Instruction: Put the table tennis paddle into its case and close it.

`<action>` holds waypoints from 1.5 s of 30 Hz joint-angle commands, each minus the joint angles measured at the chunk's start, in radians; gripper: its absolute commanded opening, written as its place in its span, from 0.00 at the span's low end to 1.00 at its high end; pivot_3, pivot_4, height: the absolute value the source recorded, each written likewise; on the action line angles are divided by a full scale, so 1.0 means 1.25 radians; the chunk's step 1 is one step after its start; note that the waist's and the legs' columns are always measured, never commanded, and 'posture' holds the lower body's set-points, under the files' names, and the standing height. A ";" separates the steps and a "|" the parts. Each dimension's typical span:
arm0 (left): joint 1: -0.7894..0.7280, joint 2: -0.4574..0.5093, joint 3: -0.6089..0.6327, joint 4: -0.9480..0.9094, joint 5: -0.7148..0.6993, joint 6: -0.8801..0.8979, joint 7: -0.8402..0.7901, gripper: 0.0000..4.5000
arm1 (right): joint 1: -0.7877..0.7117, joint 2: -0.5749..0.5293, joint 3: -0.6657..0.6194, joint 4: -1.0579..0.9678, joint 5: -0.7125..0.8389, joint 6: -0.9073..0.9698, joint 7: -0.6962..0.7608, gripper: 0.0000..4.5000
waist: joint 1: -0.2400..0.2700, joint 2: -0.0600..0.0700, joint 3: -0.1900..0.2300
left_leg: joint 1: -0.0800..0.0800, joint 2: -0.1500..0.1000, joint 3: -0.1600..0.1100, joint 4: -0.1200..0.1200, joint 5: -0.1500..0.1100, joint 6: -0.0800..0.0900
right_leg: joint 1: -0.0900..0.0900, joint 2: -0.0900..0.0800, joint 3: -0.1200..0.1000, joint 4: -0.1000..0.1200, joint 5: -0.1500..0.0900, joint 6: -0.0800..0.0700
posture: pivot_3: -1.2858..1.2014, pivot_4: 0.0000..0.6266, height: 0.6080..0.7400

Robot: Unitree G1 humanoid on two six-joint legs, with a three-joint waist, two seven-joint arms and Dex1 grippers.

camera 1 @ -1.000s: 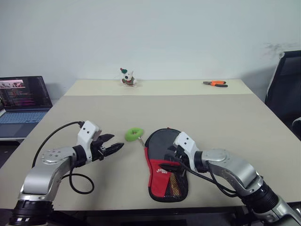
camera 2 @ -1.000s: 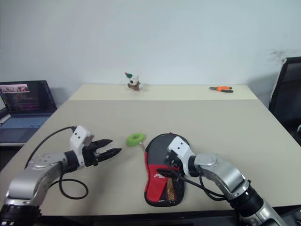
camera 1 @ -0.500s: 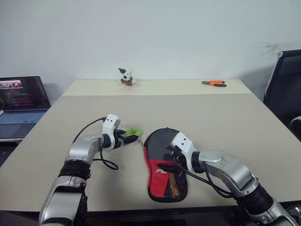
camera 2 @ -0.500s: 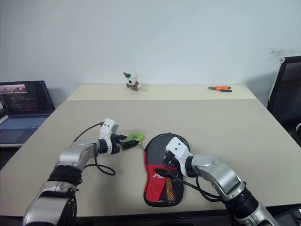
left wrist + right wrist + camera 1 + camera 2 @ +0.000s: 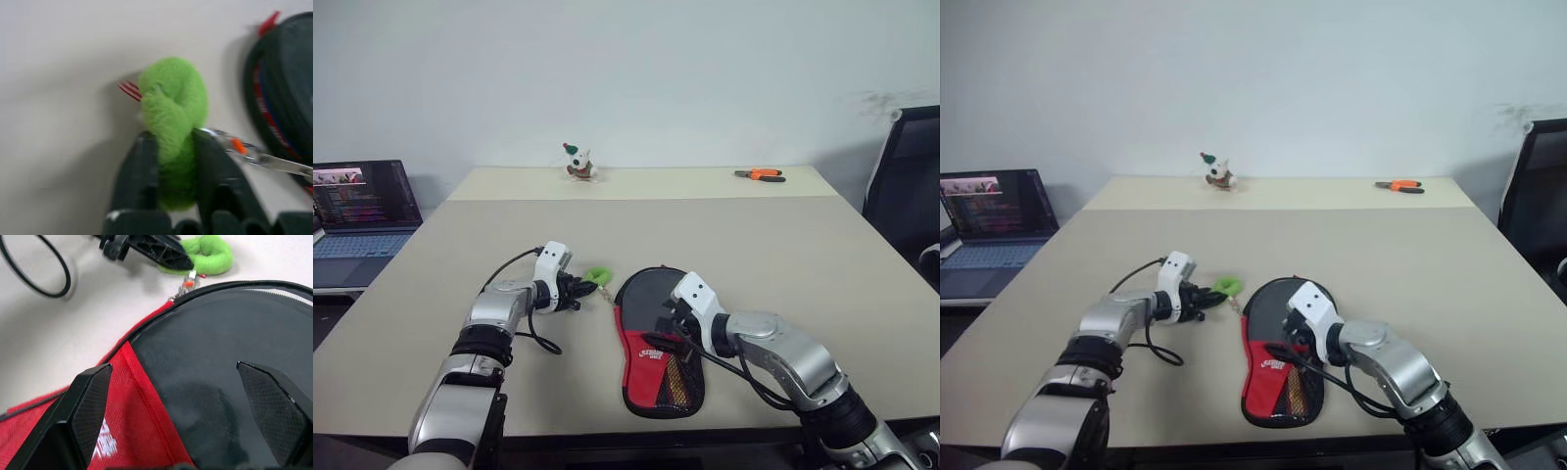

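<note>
Beige tabletop (image 5: 724,230) under a plain white wall carries the case (image 5: 658,343), lying flat with its zip running toward a fluffy green pull tag (image 5: 597,275). A second ago the left gripper (image 5: 579,289) hung open well short of that tag; now it has reached it, and the left wrist view shows the two black fingers (image 5: 142,166) pinched on the tag's lower loop, the rest of the fuzz bulging just beyond the tips. The right gripper (image 5: 186,396) stands wide apart over the case, black panel between its jaws, red panel beside one finger. The paddle itself I cannot see (presumably already inside), so the zip pull looks ready to begin.
</note>
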 commanded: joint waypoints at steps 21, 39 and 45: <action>-0.231 -0.076 -0.125 0.372 0.262 -0.343 0.231 0.01 | 0.004 0.059 0.024 0.122 -0.066 0.039 0.002 1.00 | 0.001 -0.002 -0.001 | 0.003 -0.002 -0.004 0.002 0.000 0.000 | 0.005 0.000 -0.005 0.002 0.000 0.000 | 0.52 0.24 1.00; -0.371 -0.201 -0.222 0.477 0.467 -0.538 0.345 0.01 | 0.078 -0.006 0.044 0.078 -0.078 0.089 0.023 1.00 | 0.002 -0.003 -0.002 | 0.003 -0.003 -0.005 0.002 0.000 0.000 | 0.009 -0.002 -0.011 -0.001 0.000 0.001 | 0.52 0.24 1.00; -0.389 -0.234 -0.289 0.482 0.550 -0.615 0.385 0.01 | 0.096 -0.024 0.042 0.056 -0.076 0.105 0.024 1.00 | 0.005 -0.003 -0.002 | 0.003 -0.003 -0.008 0.002 0.000 0.000 | 0.012 -0.002 -0.015 -0.005 0.000 0.001 | 0.52 0.24 1.00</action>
